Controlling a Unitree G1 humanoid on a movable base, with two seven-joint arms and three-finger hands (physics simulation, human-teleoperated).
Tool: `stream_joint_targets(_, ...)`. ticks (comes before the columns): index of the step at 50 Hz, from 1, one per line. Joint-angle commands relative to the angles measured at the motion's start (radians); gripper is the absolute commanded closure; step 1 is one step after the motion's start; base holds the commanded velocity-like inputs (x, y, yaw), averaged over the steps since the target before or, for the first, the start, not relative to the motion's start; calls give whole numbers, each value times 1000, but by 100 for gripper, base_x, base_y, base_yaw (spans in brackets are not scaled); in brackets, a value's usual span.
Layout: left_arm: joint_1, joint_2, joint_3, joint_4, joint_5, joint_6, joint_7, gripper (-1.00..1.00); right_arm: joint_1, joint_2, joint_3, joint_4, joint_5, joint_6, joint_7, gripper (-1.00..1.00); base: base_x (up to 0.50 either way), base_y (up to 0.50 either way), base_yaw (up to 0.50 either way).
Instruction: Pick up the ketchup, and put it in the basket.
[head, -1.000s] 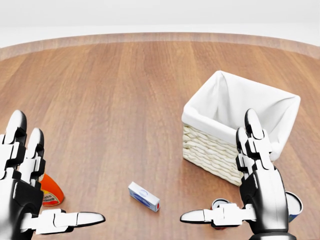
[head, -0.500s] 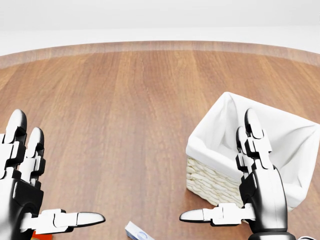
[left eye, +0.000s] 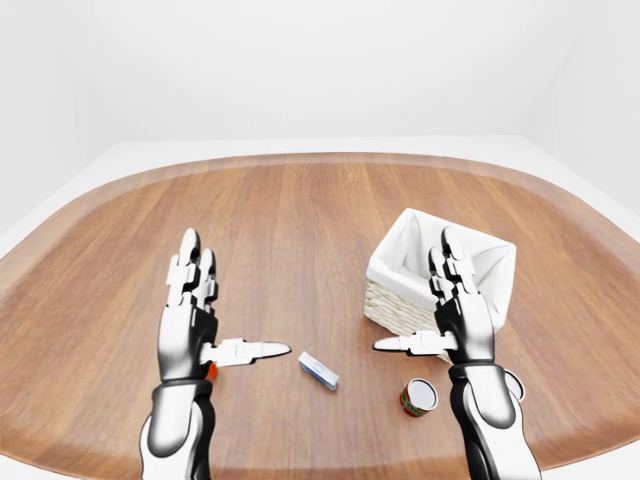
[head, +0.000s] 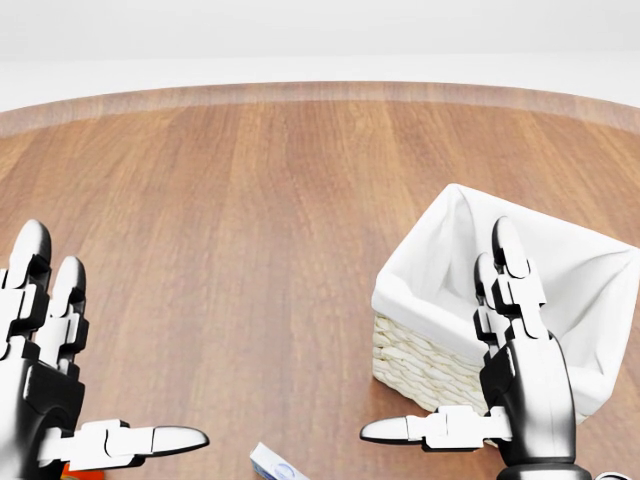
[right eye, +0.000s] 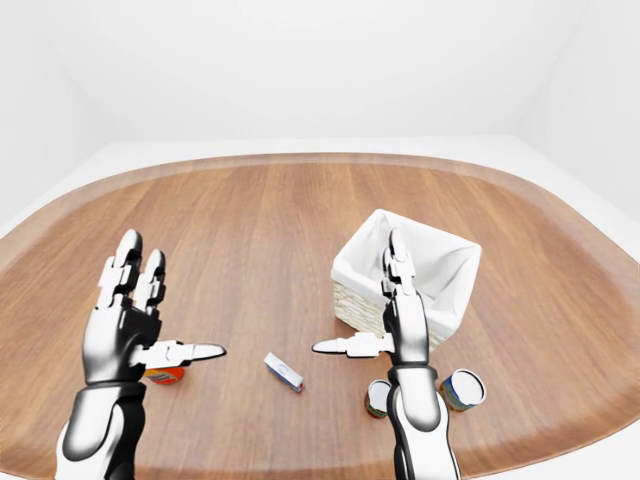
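Spreading empty fingers, left hand (right eye: 125, 335) and right hand (right eye: 400, 330) flank a box (right eye: 283, 372), label unreadable.

tabletop (left eye: 300, 220): brown wood with long stripes
basket (right eye: 372, 306): pale woven straw, white cloth inside
ketchup (right eye: 163, 375): orange-red
little box (right eye: 283, 371): white and blue
my left robot hand (right eye: 130, 320): silver, white and black

Wooden table (right eye: 300, 220) carries lined basket (right eye: 405, 280), small box (right eye: 284, 372), two cans (right eye: 462, 389), ketchup (right eye: 163, 375).
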Motion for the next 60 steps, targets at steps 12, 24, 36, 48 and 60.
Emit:
stream_joint_targets(12, 35, -6, 158, 25, 18, -4, -59, -100, 1, 0, 5, 4, 10, -5, 3, -100, 0, 0, 0)
stream_joint_targets(24, 46, -25, 314, 41, 5, -25, -173, -100, 10, -2, 5, -16, 12, -2, 5, -100, 0, 0, 0)
stream_joint_targets(36, 43, -27, 532, 156, -32, -134, -259, -100, 23, -2, 14, -39, 10, 4, 5, -100, 0, 0, 0)
stream_joint_targets(48, 43, 5, 676, 302, -56, -175, -304, -100, 31, -4, 26, -37, 6, -5, 3, -100, 0, 0, 0)
stream_joint_targets(60, 16, 39, 630, 459, -37, -175, -252, -100, 26, -7, 33, -12, -3, -18, 4, -100, 0, 0, 0)
